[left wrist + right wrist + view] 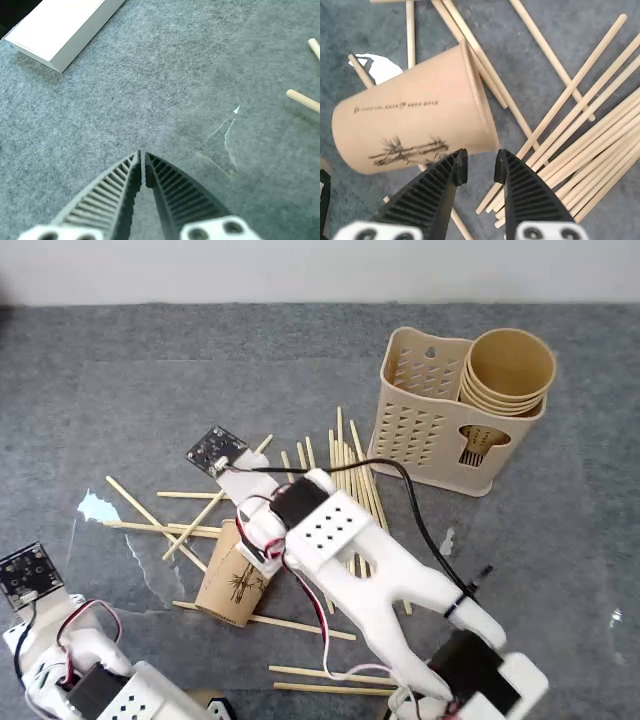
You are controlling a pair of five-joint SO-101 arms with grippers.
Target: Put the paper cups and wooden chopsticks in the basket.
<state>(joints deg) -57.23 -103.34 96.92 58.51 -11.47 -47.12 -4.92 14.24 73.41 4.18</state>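
A brown paper cup (232, 585) lies on its side on the grey mat, its mouth towards a pile of wooden chopsticks (350, 475). The right arm (340, 550) stretches from the front right to this cup. In the right wrist view my right gripper (481, 165) is open by a narrow gap, close to the rim of the cup (415, 120), with nothing between its fingers. Chopsticks (580, 145) fan out beside it. A beige basket (425, 430) at the back right holds stacked cups (508, 370). My left gripper (143, 156) is shut and empty over bare mat at the front left.
Loose chopsticks (160, 525) lie left of the cup and more chopsticks (320, 675) lie near the front edge. A white box (60, 30) sits beyond the left gripper. A transparent sheet (110, 540) covers part of the mat.
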